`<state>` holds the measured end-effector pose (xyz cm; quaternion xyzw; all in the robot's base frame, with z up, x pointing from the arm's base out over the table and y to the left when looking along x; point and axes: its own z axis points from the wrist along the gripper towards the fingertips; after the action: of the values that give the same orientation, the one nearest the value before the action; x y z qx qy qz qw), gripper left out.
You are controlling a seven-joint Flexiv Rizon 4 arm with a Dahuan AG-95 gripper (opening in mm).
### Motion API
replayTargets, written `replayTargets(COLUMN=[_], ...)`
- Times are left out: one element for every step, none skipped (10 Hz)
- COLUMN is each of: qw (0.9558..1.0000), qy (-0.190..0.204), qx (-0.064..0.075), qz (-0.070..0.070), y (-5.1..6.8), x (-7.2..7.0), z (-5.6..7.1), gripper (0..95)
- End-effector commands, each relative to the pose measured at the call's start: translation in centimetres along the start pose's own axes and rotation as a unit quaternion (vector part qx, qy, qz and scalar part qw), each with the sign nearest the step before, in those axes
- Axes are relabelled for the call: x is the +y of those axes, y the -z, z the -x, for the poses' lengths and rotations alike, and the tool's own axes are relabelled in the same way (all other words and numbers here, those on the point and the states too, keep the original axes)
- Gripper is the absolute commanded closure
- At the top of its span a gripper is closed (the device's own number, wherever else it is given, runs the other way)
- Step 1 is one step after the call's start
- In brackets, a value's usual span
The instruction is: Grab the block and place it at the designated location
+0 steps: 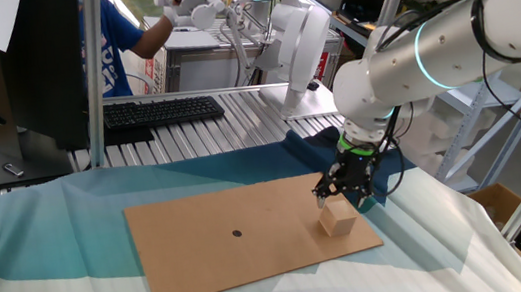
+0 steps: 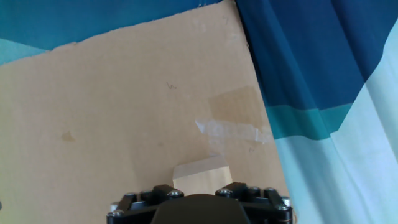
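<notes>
The block (image 1: 337, 220), a small plain tan wooden cube, rests on the brown cardboard sheet (image 1: 213, 243) near its right edge. My gripper (image 1: 344, 195) hangs directly over the block with its dark fingers spread to either side of the cube's top, open and not holding it. The designated location, a tiny dark dot (image 1: 237, 234), lies on the sheet well to the left of the block. In the hand view the block (image 2: 202, 175) shows at the bottom edge, partly hidden by the gripper's black housing (image 2: 199, 208); the fingertips are out of that view, and the dot just shows, cut off, at the left edge.
The cardboard lies on a blue and light-teal cloth (image 1: 63, 253). A strip of clear tape (image 2: 233, 129) is stuck on the sheet near its right edge. A keyboard (image 1: 160, 111), a monitor (image 1: 23, 66) and a metal frame post (image 1: 90, 78) stand at the back.
</notes>
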<state>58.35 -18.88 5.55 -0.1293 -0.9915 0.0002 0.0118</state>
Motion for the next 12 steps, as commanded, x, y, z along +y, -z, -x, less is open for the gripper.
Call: replayTargets(qw=[1.0000,1.0000,1.0000,0.9999,0.9997,0.9993,0.9991,0.9990,0.9989,0.9987,0.9983,0.9981], qy=[0.002,0.004,0.009,0.016,0.025,0.036,0.042,0.045,0.046,0.051,0.059,0.061], qx=[0.001,0.002,0.001,0.001,0.001,0.001,0.001,0.002,0.002,0.002,0.002,0.002], qz=[0.003,0.003,0.004,0.005,0.004,0.005,0.005,0.005,0.005,0.004,0.002,0.002], y=[-0.3,-0.5,-0.8,-1.1,-1.2,-1.3,-1.3,-1.3,-1.3,-1.3,-1.4,-1.4], x=[0.0,0.0,0.0,-0.1,-0.1,-0.1,-0.1,-0.1,-0.1,-0.1,-0.1,-0.1], z=[0.1,0.1,0.0,0.0,0.0,0.1,0.1,0.1,0.1,0.1,0.1,0.1], gripper=[0.0,19.0,19.0,19.0,19.0,19.0,19.0,19.0,19.0,19.0,19.0,19.0])
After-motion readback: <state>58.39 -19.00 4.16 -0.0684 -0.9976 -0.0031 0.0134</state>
